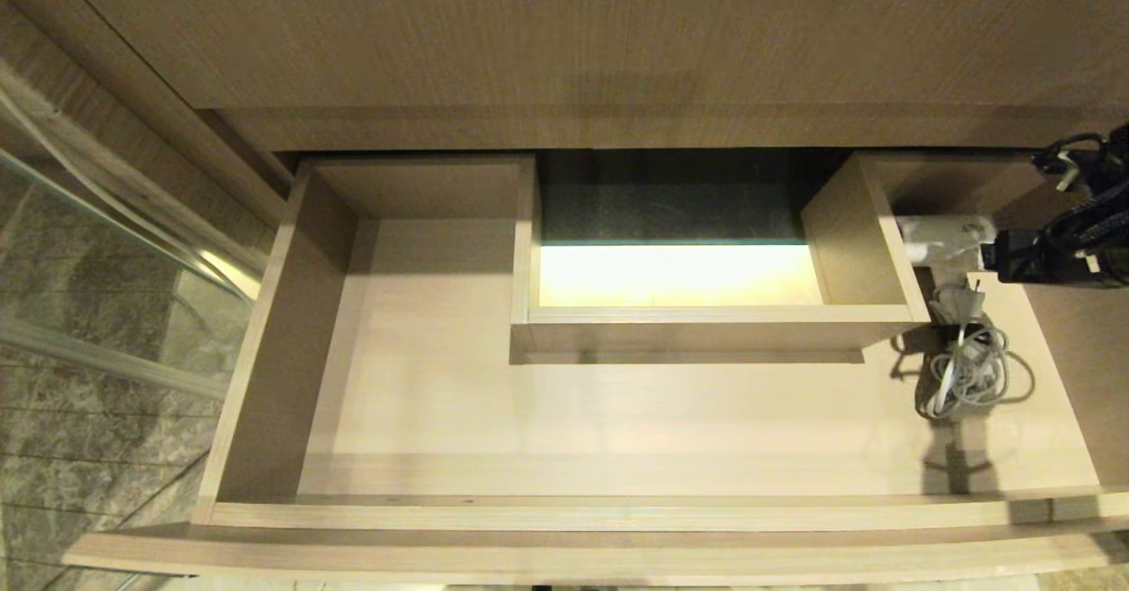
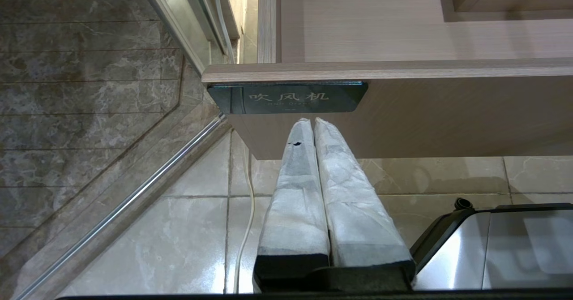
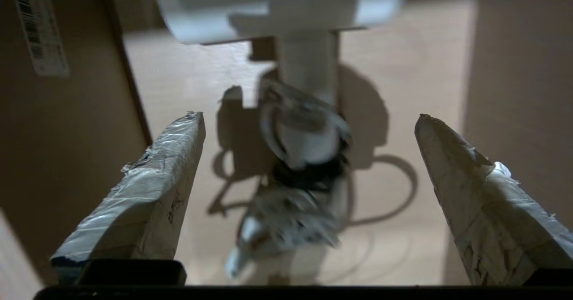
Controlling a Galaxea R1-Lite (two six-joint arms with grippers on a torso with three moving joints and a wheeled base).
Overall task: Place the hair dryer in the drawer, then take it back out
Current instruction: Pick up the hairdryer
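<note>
The hair dryer [image 1: 944, 240] lies in the drawer [image 1: 265, 344], on the right side near the far end, just beside the wall of the boxed cut-out [image 1: 706, 313]. Its handle points toward the near side, and its cord [image 1: 970, 370] sits in a loose bundle at the end of the handle.

The right gripper [image 3: 309, 121] is over the dryer with its two padded fingers [image 3: 152, 192] spread wide apart and nothing between them. The left gripper [image 2: 312, 123] is low in front of the drawer, under the dark label [image 2: 286, 97], with its fingers pressed together and empty.

The dryer looks like hard, smooth plastic, so it may be light but slippery. The round barrel could roll or slide out of a pinch. The handle looks like the best spot to grab, since it is thinner and straight. The soft cord will dangle and might catch on the drawer wall
</note>
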